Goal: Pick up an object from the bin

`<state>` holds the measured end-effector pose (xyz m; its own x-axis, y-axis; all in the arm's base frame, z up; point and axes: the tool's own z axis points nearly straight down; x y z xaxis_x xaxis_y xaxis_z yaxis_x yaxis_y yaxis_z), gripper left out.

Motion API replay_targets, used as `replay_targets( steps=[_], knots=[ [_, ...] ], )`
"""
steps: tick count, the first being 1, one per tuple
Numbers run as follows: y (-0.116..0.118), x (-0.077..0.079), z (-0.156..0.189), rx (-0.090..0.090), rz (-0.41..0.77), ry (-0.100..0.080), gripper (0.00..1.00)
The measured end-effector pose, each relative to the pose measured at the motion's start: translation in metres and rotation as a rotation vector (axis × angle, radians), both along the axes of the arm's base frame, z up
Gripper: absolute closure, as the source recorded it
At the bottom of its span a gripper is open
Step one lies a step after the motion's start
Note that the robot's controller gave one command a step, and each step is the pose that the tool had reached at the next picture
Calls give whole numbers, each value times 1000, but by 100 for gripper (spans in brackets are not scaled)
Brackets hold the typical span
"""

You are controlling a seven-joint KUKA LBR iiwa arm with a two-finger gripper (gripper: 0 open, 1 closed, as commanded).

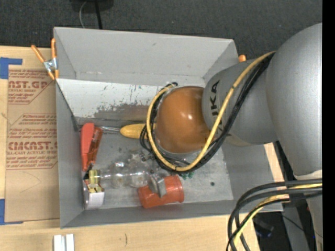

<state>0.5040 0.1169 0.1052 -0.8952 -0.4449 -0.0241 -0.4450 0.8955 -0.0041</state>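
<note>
Beside orange wrist cover point(180, 120): red cup point(168, 193), clear bottle point(120, 178).

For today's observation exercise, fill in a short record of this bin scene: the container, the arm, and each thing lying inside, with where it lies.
container: grey metal bin
arm: reaches in from the right, orange wrist cover above the bin's middle
left side: long orange-red tool along the wall
back: yellow-handled tool, metal shaft pointing left
front: clear bottle lying on its side
front, right of bottle: red-orange cylinder
front left corner: small white and yellow thing
</note>
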Motion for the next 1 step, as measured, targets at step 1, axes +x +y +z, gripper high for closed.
replay_targets(
  steps=[1],
  knots=[
    [4,3,-20,26,9,-87,100]
  ],
)
